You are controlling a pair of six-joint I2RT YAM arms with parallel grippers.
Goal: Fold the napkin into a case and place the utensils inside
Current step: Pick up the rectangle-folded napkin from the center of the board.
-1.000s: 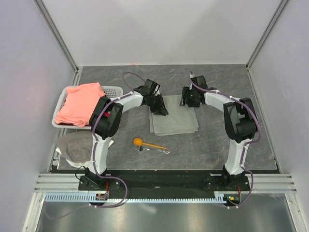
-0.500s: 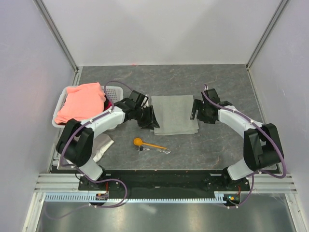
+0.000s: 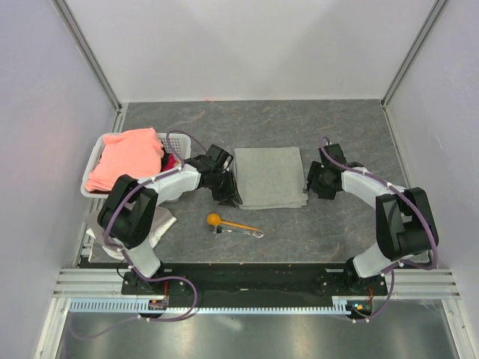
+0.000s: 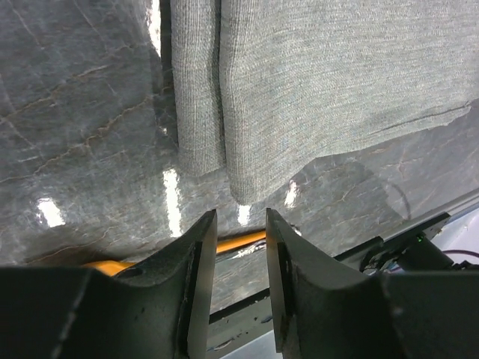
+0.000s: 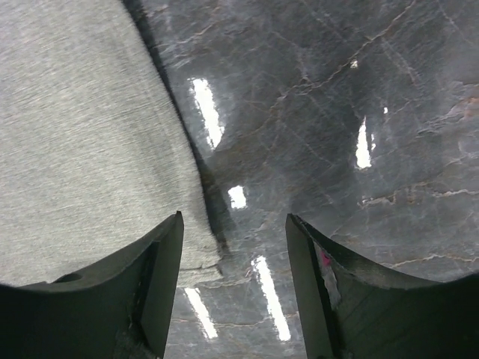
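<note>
napkin (image 3: pixel 269 177) flat between both tools, folded double | left gripper (image 4: pixel 239 218) released, cloth corner just ahead | right gripper (image 5: pixel 235 218) released, beside opposite edge | probably flanking for next fold

left gripper (image 3: pixel 229 196) and right gripper (image 3: pixel 310 185) hem the napkin (image 3: pixel 271 177) in sideways, spoon (image 3: pixel 224 221) and fork (image 3: pixel 247 232) block the near side, far table (image 3: pixel 299 123) gives room
</note>
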